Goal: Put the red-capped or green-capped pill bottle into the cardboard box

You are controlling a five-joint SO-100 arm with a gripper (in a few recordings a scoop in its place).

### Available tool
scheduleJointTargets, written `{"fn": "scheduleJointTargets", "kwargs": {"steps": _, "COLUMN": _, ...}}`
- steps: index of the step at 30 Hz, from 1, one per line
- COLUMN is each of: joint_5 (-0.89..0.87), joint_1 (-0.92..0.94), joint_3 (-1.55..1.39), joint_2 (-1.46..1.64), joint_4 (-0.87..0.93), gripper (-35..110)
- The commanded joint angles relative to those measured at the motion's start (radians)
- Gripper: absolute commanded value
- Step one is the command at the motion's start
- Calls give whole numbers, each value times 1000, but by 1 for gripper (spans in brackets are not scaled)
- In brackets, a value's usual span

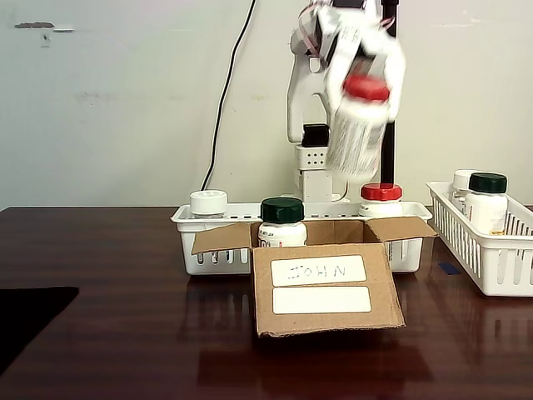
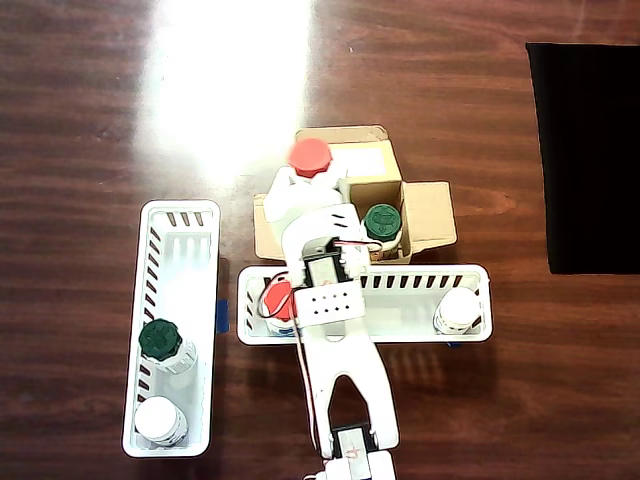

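**Bottle over the box, drop still to come**

Transport looks nearly finished. The claw (image 1: 360,100) pinches the red-capped pill bottle (image 1: 358,125) and holds it high in the air, well above the tabletop (image 1: 125,317). The bottle is blurred in the fixed view and hangs tilted, with its red cap uppermost. In the overhead view the bottle's cap (image 2: 310,156) sits over the near-left part of the cardboard box (image 2: 425,215), close to the box's labelled front side, so it appears to be roughly above the opening rather than outside it.

The box stands open, flaps spread, with the handwritten label facing the fixed camera. A green-capped bottle (image 1: 282,221) already stands inside it, on the left as that camera sees it. Just behind the box lies a long white basket (image 1: 187,221) holding a second red-capped bottle (image 1: 381,198) and a white-capped bottle (image 1: 208,202). Another basket (image 1: 500,258) off to the right holds a dark green-capped bottle (image 1: 487,200) and one more white-capped one behind it.

By my reading, the pick and the lift are done. What remains is lowering the bottle into the free space beside the green-capped one, then letting go and pulling clear.
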State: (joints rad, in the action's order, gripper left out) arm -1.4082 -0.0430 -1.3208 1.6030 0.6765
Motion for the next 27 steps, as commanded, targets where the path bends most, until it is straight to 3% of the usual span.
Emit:
{"fn": "scheduleJointTargets", "kwargs": {"steps": 1, "joint_5": -26, "joint_1": 2, "joint_3": -138, "joint_2": 130, "joint_4": -176, "gripper": 1}}
{"fn": "scheduleJointTargets", "kwargs": {"steps": 13, "joint_5": -94, "joint_1": 12, "joint_3": -410, "joint_2": 43, "joint_4": -497, "gripper": 3}}
{"fn": "scheduleJointTargets", "kwargs": {"steps": 16, "joint_5": -120, "joint_1": 28, "joint_3": -451, "joint_2": 11, "joint_4": -561, "gripper": 16}}
{"fn": "scheduleJointTargets", "kwargs": {"steps": 23, "joint_5": -129, "joint_1": 18, "joint_3": -520, "joint_2": 61, "joint_4": -574, "gripper": 64}}
{"fn": "scheduleJointTargets", "kwargs": {"steps": 27, "joint_5": -77, "joint_1": -5, "joint_3": -485, "joint_2": 150, "joint_4": -439, "gripper": 72}}
